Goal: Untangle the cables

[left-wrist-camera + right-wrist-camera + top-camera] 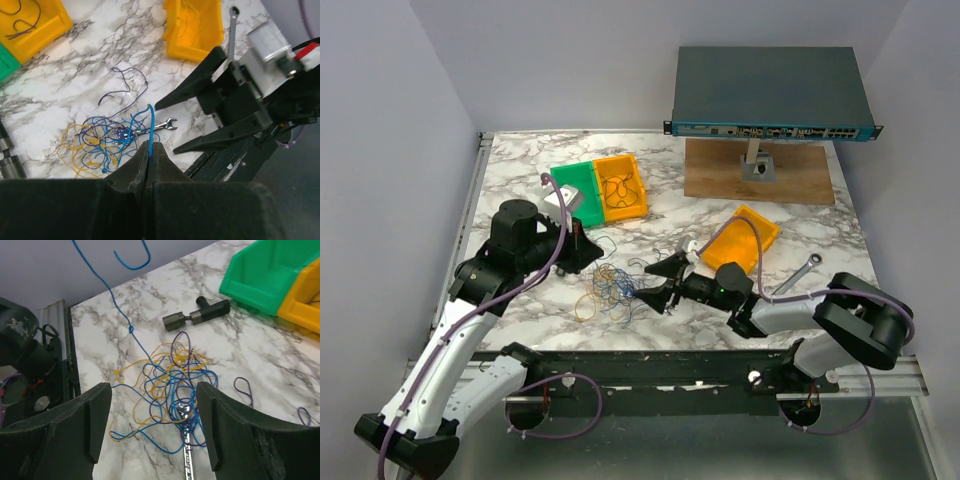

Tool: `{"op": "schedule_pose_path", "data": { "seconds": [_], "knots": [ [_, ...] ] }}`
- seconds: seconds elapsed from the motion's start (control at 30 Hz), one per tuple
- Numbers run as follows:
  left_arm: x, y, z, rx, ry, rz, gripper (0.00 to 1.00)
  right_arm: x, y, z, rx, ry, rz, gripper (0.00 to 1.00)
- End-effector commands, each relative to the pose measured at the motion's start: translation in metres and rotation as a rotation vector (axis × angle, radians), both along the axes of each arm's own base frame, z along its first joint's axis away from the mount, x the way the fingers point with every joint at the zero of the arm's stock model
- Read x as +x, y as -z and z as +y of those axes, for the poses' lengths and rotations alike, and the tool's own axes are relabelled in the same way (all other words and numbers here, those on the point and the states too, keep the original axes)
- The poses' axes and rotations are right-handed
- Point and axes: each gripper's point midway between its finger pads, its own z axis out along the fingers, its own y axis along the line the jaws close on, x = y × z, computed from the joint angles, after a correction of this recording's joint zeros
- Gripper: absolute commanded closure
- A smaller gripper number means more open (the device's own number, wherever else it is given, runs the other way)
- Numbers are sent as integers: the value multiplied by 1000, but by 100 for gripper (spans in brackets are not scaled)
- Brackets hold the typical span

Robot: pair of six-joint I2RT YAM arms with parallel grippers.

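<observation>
The cables (610, 290) are a tangle of thin blue, yellow-orange and dark wires on the marble table, near its front edge. My left gripper (588, 248) is just left of and above the tangle. In the left wrist view it (149, 146) is shut on one blue cable (150, 125), which rises from the pile (100, 145). My right gripper (662, 285) is open and empty just right of the tangle. In the right wrist view its fingers (95, 420) frame the pile (175, 380), and the blue cable (102, 280) runs up and out of the frame.
A small wrench (186, 445) lies inside the tangle, and another wrench (798, 275) lies at the right. A green bin (578, 185) and an orange bin (620, 185) stand behind, with a yellow bin (740, 238) set at an angle. A black T-shaped tool (197, 317) lies nearby. A network switch (770, 95) stands at the back.
</observation>
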Motion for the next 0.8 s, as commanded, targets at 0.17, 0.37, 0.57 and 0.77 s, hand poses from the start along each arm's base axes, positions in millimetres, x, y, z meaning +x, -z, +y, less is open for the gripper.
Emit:
{"op": "schedule_pose_path", "data": {
  "seconds": [0.17,0.37,0.57,0.77],
  "knots": [
    [-22,-86,-21,-152,154,-127,100,-5,35,56,-128,-27,38,23],
    [-44,-143,-32,-278,259,-179,100,26,86,84,-273,137,138,23],
    [-36,-232,10,-247,0,-370,100,51,105,53,-317,364,180,35],
    [-36,-303,86,-239,-407,-544,100,81,109,14,-342,601,241,68]
  ]
}}
